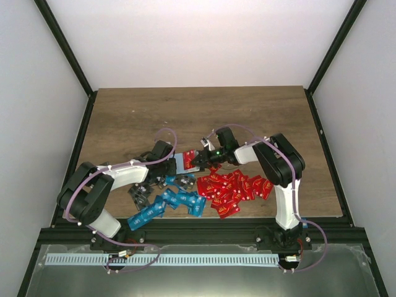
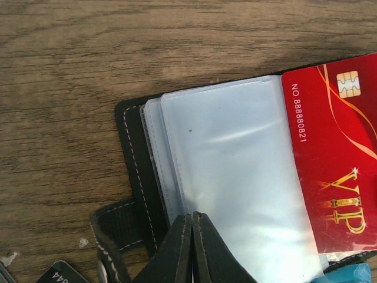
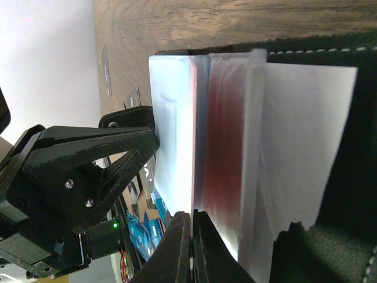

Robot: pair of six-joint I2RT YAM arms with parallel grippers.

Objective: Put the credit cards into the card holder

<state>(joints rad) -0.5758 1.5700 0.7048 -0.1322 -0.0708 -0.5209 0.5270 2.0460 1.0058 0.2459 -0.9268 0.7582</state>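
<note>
The card holder (image 1: 182,164) lies open on the wood between both grippers, its black cover (image 2: 132,153) spread under clear blue-grey sleeves (image 2: 230,171). A red credit card (image 2: 336,159) marked VIP lies over the sleeves' right side. My left gripper (image 2: 192,215) is shut, tips resting on the near edge of the top sleeve, with nothing seen between them. My right gripper (image 3: 191,213) is shut on the red card's thin edge, and red (image 3: 227,147) shows through a frosted sleeve. In the top view the left gripper (image 1: 173,161) and right gripper (image 1: 198,162) almost meet.
A heap of red cards (image 1: 235,185) lies under the right arm. Blue cards (image 1: 176,201) and dark cards (image 1: 139,195) spread near the left arm. The holder's snap strap (image 2: 112,230) sticks out at its near left corner. Black frame posts line the table's sides.
</note>
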